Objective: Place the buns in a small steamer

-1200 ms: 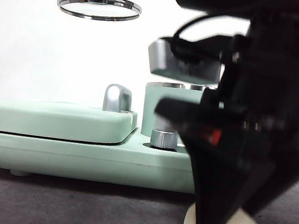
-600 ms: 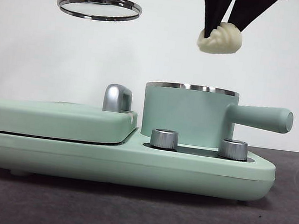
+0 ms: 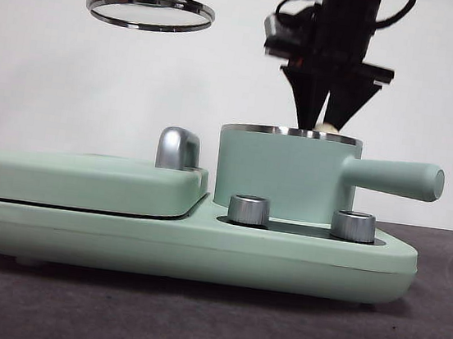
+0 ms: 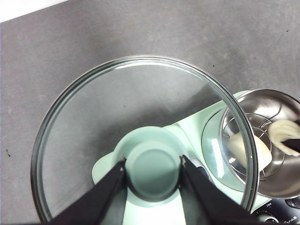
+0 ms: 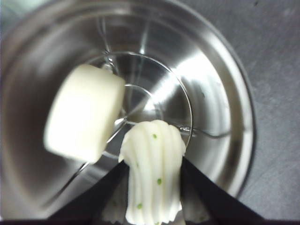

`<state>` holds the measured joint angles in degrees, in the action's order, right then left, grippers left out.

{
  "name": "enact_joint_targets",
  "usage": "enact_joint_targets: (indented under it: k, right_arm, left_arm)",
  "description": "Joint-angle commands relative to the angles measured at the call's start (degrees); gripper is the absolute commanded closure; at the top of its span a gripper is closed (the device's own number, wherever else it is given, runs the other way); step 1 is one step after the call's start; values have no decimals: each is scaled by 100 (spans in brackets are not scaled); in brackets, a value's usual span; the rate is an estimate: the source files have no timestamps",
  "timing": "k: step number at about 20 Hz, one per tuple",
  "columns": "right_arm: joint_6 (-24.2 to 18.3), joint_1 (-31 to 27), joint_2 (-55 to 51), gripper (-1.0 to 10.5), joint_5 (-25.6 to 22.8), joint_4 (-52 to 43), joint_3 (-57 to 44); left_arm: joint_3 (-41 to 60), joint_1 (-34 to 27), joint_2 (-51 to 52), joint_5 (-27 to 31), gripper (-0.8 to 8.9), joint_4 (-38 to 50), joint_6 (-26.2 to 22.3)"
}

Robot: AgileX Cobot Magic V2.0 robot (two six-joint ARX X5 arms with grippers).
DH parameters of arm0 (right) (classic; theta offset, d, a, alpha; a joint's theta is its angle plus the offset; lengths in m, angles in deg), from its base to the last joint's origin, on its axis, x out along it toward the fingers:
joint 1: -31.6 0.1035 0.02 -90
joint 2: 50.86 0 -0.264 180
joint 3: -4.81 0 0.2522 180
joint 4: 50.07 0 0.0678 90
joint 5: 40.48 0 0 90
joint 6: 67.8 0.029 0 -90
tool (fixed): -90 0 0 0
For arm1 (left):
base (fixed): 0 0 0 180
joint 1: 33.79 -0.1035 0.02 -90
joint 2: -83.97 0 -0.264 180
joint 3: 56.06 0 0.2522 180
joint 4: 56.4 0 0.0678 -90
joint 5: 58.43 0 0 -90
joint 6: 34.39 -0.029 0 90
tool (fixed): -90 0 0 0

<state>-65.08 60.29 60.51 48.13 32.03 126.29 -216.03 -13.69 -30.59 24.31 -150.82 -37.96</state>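
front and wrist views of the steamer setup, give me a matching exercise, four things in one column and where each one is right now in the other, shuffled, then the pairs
Things
1. ridged bun
2. smooth bun
3. glass lid
4. small steamer

Places
A. lying on the wire rack inside the pot
B. standing open on the mint-green base, handle sticking out to the side
C. pinched in the right hand, at the pot's mouth
D. held up in the air by its knob in the left hand

Pairs: 1-C, 2-A, 3-D, 4-B
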Motion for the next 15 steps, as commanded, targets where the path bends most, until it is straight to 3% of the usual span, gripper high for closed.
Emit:
enact_joint_targets:
  k: [1, 5, 15]
  right_arm:
    - [-81, 20, 256, 810, -7, -57, 144]
    - [-81, 0, 435, 807, 7, -57, 142]
    - [-79, -7, 424, 615, -17, 66, 651]
  left_arm:
    - [-232, 22, 63, -26, 762, 96, 20]
    - [-232, 22, 63, -26, 762, 92, 20]
    - [-232, 22, 63, -26, 762, 96, 20]
